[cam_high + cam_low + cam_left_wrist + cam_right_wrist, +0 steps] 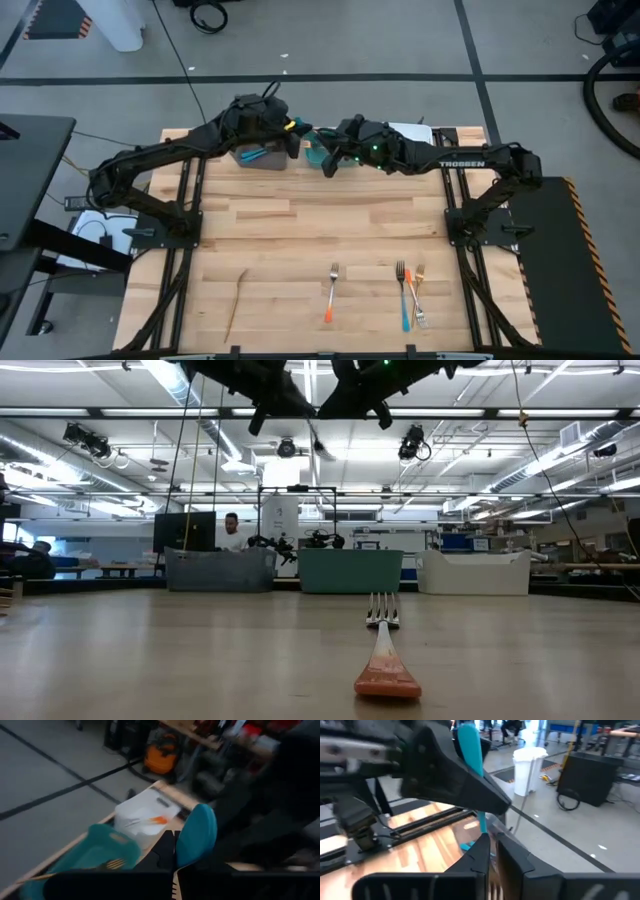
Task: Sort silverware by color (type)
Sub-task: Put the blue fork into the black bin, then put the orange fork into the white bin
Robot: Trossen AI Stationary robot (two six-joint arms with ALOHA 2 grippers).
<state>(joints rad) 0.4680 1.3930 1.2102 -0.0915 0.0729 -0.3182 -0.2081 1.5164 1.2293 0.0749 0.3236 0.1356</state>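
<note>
Above the far bins, the left gripper (300, 130) pinches a slim blue-handled utensil (470, 745); the right gripper (328, 165) stands narrowly parted. Three metal-headed pieces lie on the slatted wood counter (300, 230).

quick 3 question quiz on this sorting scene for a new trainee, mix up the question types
1. True or false: the left gripper has its jaws shut on a teal-handled utensil.
2. How many metal-headed pieces of silverware lie loose on the near part of the table?
3. Which bin holds an orange-handled utensil? A) grey bin B) teal bin C) white bin

Key: 1 true; 2 three; 3 C
</note>
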